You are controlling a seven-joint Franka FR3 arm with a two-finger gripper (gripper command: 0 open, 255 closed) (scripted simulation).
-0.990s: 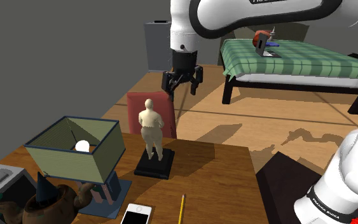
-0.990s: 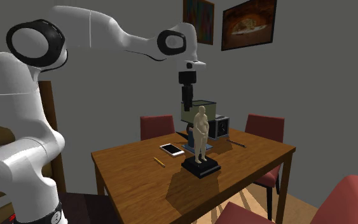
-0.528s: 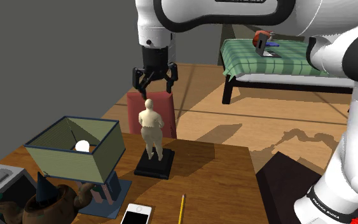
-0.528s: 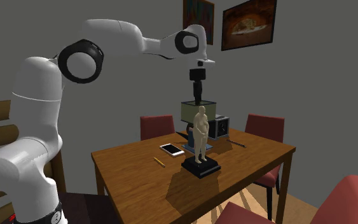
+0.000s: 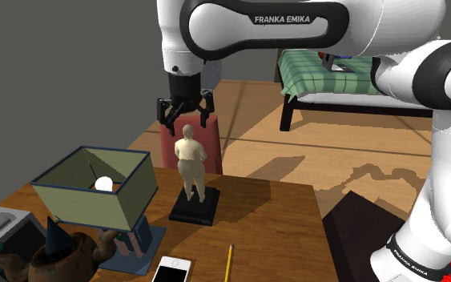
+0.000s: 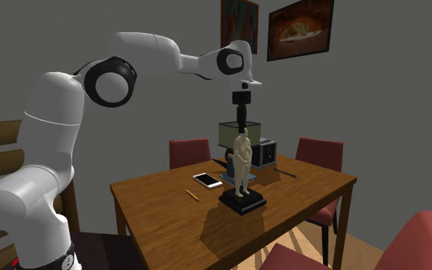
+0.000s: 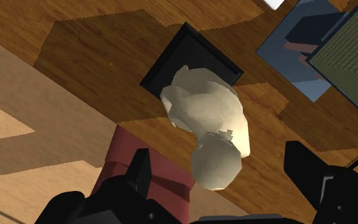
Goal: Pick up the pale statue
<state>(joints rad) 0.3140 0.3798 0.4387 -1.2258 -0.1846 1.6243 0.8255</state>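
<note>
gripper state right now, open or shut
Gripper: open, holding nothing, poised just over the head of the statue.

**Statue upright on its base**

The statue, a pale beige human figure, stands upright on a black square base, left of centre in the shoulder view. It rests on the wooden table, mid-frame in the second exterior view.

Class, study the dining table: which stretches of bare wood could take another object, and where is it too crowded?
Free on the table: the strip between the pencil and the near edge, and the corner to the second exterior view's right of the statue. Crowded: behind the statue, where phone, lamp and a dark box cluster.
</note>
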